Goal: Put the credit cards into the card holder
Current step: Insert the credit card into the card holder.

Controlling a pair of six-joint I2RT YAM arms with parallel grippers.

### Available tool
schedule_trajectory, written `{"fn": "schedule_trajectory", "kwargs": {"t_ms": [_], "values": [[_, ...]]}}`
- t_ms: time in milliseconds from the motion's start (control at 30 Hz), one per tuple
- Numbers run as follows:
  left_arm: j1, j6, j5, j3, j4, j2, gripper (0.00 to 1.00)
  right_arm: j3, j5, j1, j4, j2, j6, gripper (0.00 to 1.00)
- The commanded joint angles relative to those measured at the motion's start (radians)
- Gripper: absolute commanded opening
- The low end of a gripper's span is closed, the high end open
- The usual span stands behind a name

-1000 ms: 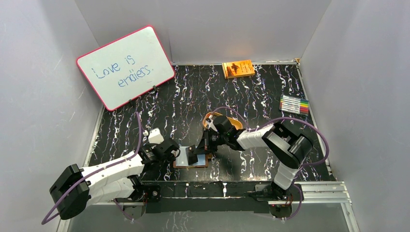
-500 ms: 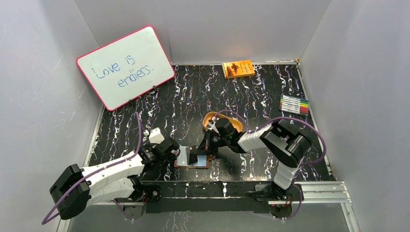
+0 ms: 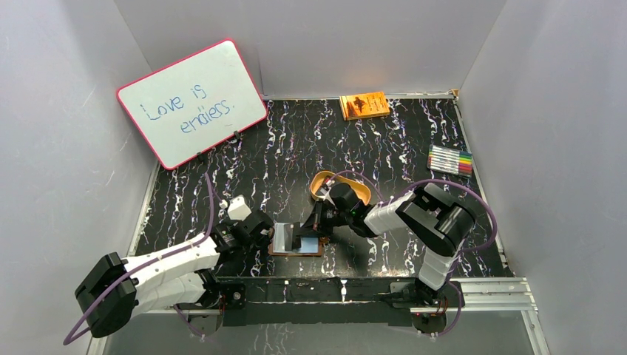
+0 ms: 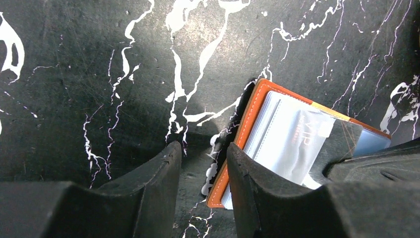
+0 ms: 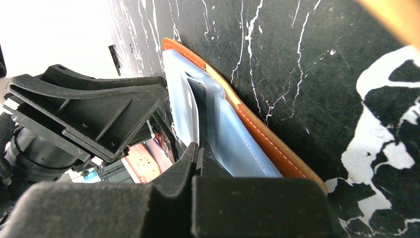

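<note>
1. Locate card holder [image 4: 250, 119], lying open at lower centre of the top view, with one dark credit card [image 4: 344, 141] partly inside a clear sleeve [image 4: 297, 144].
2. Check right hand [image 5: 198, 151]: pressed together, pinching that card by its exposed end. Push along the sleeve's line, card flat, without twisting. Likely risk: buckling at the sleeve mouth.
3. Check left hand [image 4: 204, 158]: spread, nothing between the fingers, one finger at the holder's orange stitched edge. Use as a stop against sliding.
4. Release only after full seating.
5. Note surface [image 3: 296, 148]: black with white marbling, probably slick.
6. Beyond: tan tray [image 3: 362, 194] just behind the right hand, markers [image 3: 450, 160] at right, whiteboard [image 3: 192, 100] upper left, orange book [image 3: 364, 105] at the far edge, pale walls [image 3: 355, 37] around.
</note>
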Motion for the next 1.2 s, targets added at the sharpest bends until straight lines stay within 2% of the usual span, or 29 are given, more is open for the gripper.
{"fn": "schedule_trajectory", "kwargs": {"t_ms": [0, 367, 533, 700, 1000, 1167], "values": [[-0.002, -0.032, 0.111, -0.046, -0.019, 0.025, 0.38, 0.003, 0.031, 0.022, 0.023, 0.028, 0.017, 0.00], [-0.003, -0.038, 0.126, -0.050, 0.002, 0.017, 0.37, 0.027, 0.033, 0.038, -0.004, 0.025, 0.003, 0.00], [-0.002, -0.043, 0.130, -0.058, 0.006, 0.010, 0.37, 0.036, 0.023, 0.039, -0.024, 0.018, -0.010, 0.20], [-0.002, -0.047, 0.126, -0.060, 0.000, 0.004, 0.36, 0.083, 0.039, 0.040, -0.144, -0.004, -0.060, 0.34], [-0.002, -0.054, 0.100, -0.057, -0.041, -0.039, 0.36, 0.179, 0.142, 0.040, -0.475, -0.080, -0.189, 0.50], [-0.002, -0.053, 0.092, -0.050, -0.054, -0.057, 0.37, 0.211, 0.177, 0.040, -0.568, -0.110, -0.236, 0.56]]}}
